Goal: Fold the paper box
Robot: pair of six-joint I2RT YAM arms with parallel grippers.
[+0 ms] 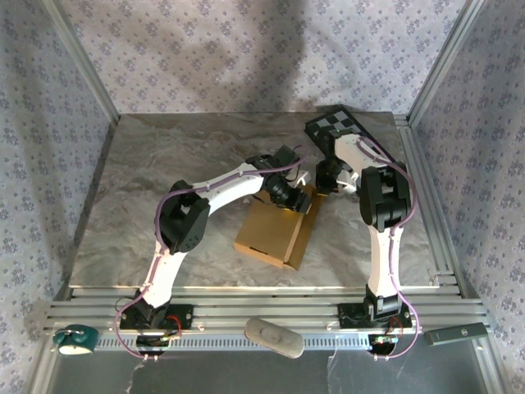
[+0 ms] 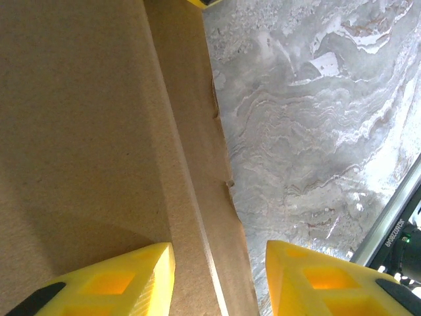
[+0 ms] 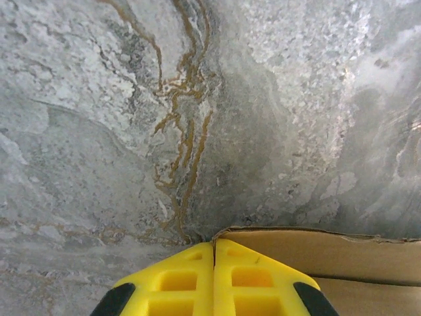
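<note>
The table (image 1: 164, 164) is a grey marbled slab inside patterned walls. The box (image 1: 275, 230) lies on it just right of centre, a shallow tan cardboard rectangle turned at a slant, its far end toward the two grippers and its near end pointing at the gap between the arm bases. A lighter strip of cardboard runs along its right side.

Both arms bend inward and meet over the box's far end. A checkerboard panel (image 1: 340, 123) lies flat at the table's far right corner, well apart from the box.

The left gripper (image 1: 285, 197) hangs over the long right edge of the box. In its wrist view the jaws stand apart: one yellow finger (image 2: 131, 280) is above the broad cardboard face, the other is above bare table, and the box's long edge strip runs between them. I cannot tell whether either finger touches the cardboard; nothing is clamped.

The right gripper (image 1: 318, 189) sits at the box's far right corner. In its wrist view the two yellow fingers are pressed flat together with the thin cardboard corner of the box (image 3: 316, 253) pinched between their tips, extending to the right. Bare table spreads ahead.

On the near rail lie a grey oblong (image 1: 275, 336), a teal object (image 1: 74, 339) at the left and a dark bar (image 1: 459, 334) at the right.
</note>
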